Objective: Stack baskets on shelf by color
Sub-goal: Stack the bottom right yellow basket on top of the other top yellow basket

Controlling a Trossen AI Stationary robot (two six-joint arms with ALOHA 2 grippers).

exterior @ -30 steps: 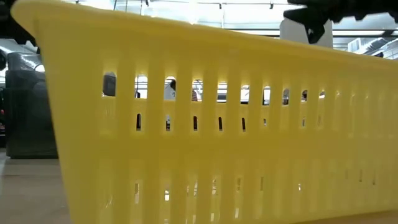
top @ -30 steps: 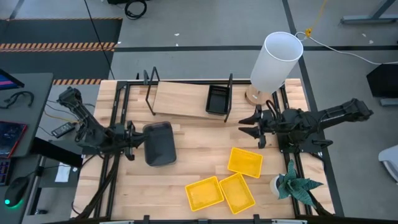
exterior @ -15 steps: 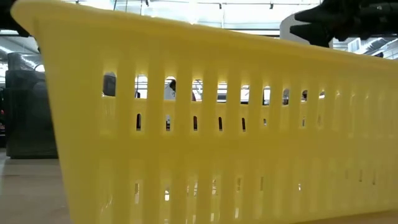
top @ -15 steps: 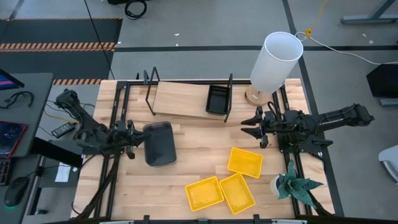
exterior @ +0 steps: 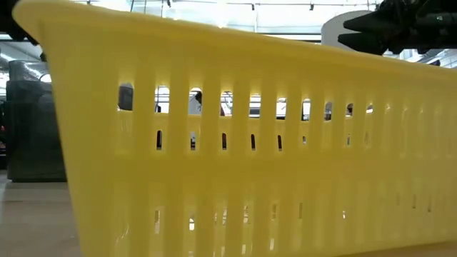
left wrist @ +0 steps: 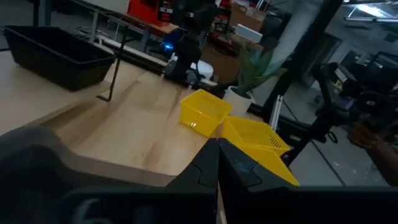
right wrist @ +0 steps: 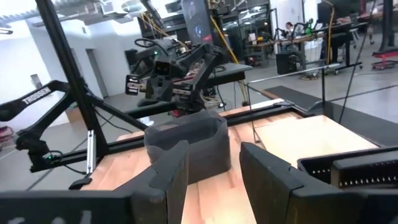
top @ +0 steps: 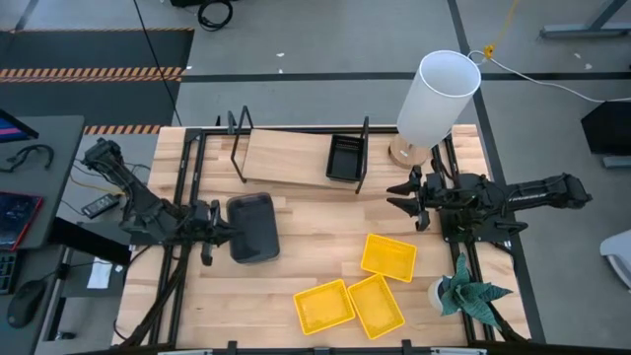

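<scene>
Left of frame, high view: the left gripper (top: 219,235) has moved slightly lower and closer to the grey basket (top: 252,227); fingers pressed together in the air, the basket barely shifted. Judgement: the basket is not gripped, carry to the shelf (top: 288,158) pending. Upper centre: the shelf carries one black basket (top: 343,158) at its right end. Lower centre: three yellow baskets (top: 388,256) unmoved on the table. Right: the right gripper (top: 406,197) has drifted rightward, fingers spread, holding nothing
</scene>
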